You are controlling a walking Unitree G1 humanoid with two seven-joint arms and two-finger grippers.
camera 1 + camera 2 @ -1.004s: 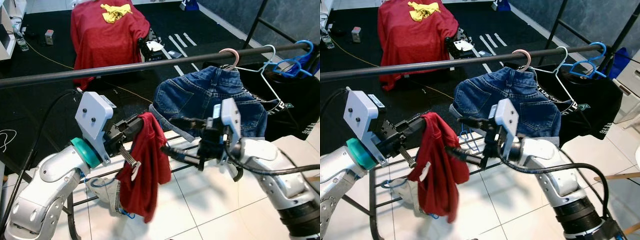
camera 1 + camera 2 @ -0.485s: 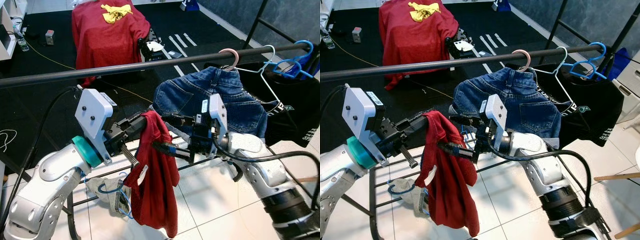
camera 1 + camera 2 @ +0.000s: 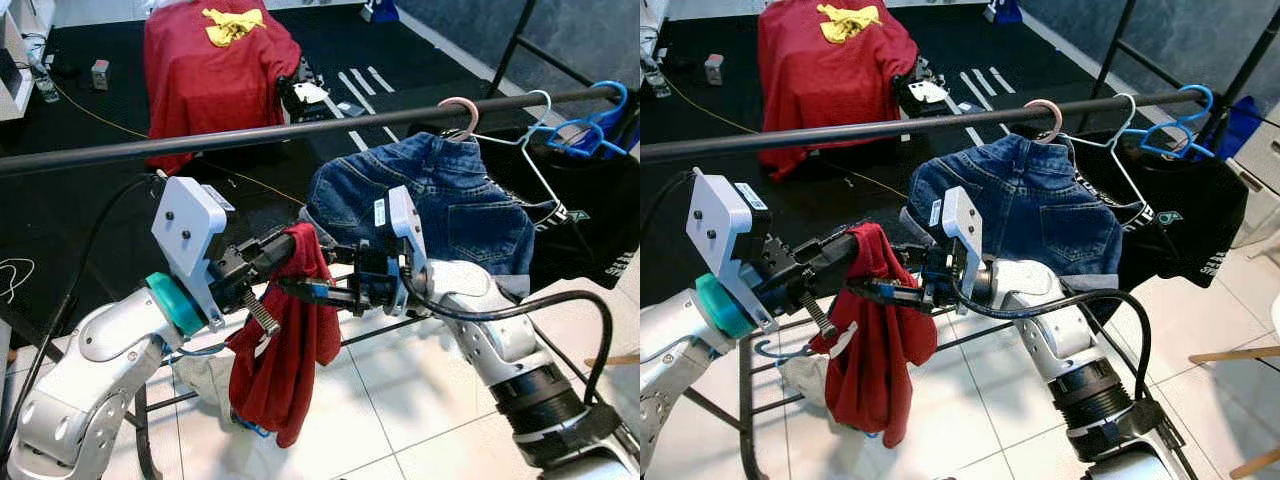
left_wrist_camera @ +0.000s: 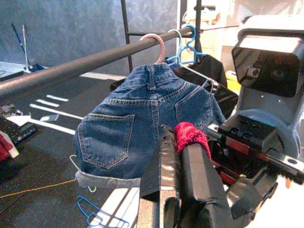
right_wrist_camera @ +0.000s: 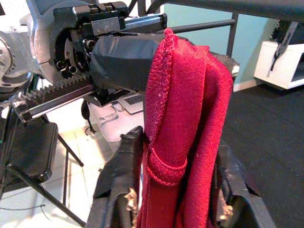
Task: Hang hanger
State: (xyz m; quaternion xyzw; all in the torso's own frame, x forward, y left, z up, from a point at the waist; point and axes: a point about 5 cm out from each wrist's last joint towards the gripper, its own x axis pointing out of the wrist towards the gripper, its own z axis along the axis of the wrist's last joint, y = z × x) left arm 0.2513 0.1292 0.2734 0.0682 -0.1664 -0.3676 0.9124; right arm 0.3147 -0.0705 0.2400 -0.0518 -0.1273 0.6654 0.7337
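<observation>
A red garment [image 3: 290,340] hangs from my left gripper [image 3: 287,250], which is shut on its top fold just below the black rail [image 3: 200,145]. A bit of blue hanger [image 3: 247,428] peeks out at the garment's lower edge. My right gripper [image 3: 303,275] reaches in from the right. Its fingers [image 5: 118,190] stand open on either side of the red cloth [image 5: 183,142], right next to the left gripper's fingers [image 4: 190,156]. Whether they press the cloth I cannot tell.
On the rail to the right hang denim shorts [image 3: 440,200] on a pink hanger [image 3: 462,105], a white hanger [image 3: 530,110], blue hangers [image 3: 590,120] and a black shirt [image 3: 580,220]. Behind the rail stands a red-draped object [image 3: 215,70]. A low black frame [image 3: 150,440] stands beneath my arms.
My right gripper has moved left, up to the left gripper, and now straddles the red garment. The garment swung. The left arm has barely moved.
</observation>
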